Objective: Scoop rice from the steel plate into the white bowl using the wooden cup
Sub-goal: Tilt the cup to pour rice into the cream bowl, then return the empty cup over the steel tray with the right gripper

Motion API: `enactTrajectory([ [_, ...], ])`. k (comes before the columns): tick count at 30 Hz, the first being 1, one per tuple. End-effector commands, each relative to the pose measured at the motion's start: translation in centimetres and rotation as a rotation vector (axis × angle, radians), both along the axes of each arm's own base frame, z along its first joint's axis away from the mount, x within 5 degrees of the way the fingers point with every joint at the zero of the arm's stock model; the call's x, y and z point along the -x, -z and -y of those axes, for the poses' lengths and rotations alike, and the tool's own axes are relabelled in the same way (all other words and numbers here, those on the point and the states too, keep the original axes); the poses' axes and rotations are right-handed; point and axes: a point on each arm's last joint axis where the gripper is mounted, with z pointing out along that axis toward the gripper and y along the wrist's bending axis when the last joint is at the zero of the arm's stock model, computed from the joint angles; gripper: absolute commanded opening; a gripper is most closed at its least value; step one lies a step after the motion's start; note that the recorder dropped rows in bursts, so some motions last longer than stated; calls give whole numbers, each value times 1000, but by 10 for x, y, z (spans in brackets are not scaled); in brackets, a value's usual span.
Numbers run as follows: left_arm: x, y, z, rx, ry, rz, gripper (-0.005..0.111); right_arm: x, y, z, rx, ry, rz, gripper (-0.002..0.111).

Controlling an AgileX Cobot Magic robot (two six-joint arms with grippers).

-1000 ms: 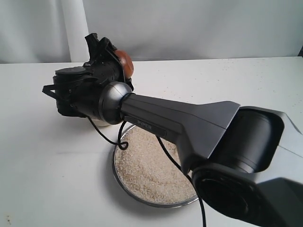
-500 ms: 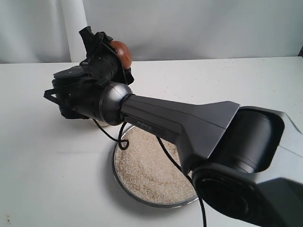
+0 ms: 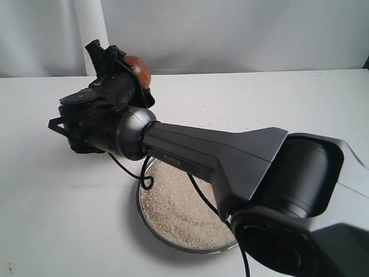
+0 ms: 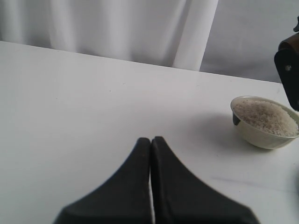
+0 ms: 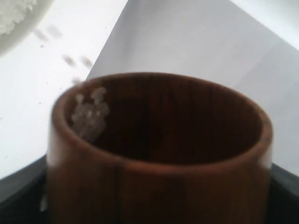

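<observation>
A white table point(image 3: 52, 219) carries everything. The right arm point(image 3: 219, 161) reaches low across the steel plate point(image 3: 139, 203) from its near right side to beyond its far left rim, covering part of it. The steel plate lies flat on the table, filled nearly to the rim with rice point(image 3: 173, 210).

The white bowl point(image 4: 261, 137) stands upright on the table, heaped with rice to its rim. The exterior view hides it behind the arm's wrist, so where it sits relative to the steel plate cannot be told.

The right gripper point(image 3: 118, 64) is raised off the table past the steel plate's far left rim and is clamped on the wooden cup point(image 3: 138, 68). The wooden cup sits between the two dark fingers, held by its sides, with its mouth turned toward the wrist camera. Its inside is dark and nearly empty, with only a small clump of grains point(image 5: 88, 114) clinging to the inner wall near the lip.

The left gripper point(image 4: 150, 142) hovers over bare table, well apart from the white bowl, its jaws pressed together with nothing between them.
</observation>
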Motion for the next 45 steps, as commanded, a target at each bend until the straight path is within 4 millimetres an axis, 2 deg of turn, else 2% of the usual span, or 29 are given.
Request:
enactTrajectory([
  [1,-1,1,0,10,0,-2,0,5,-8,-6,22,-39,36,0],
  [4,-1,1,0,10,0,-2,0,5,-8,-2,17,-4,25,0],
  [8,-1,1,0,10,0,-2,0,9,-13,0,-129,40,-69,0],
  [14,-1,1,0,10,0,-2,0,24,-49,10,-323,114,-218,0],
  [18,-1,1,0,10,0,-2,0,36,-80,21,-406,149,-299,0],
  [20,-1,1,0,10,0,-2,0,43,-94,28,-440,156,-397,0],
  [25,-1,1,0,10,0,-2,0,58,-120,48,-495,89,-689,0],
  [28,-1,1,0,10,0,-2,0,63,-126,68,-425,102,-660,0],
  [31,-1,1,0,10,0,-2,0,69,-115,93,-271,149,-604,0],
  [34,-1,1,0,10,0,-2,0,77,-94,110,-171,198,-608,0],
  [40,-1,1,0,10,0,-2,0,92,-46,130,-10,252,-704,0],
  [45,-1,1,0,10,0,-2,0,100,-18,144,96,290,-733,0],
])
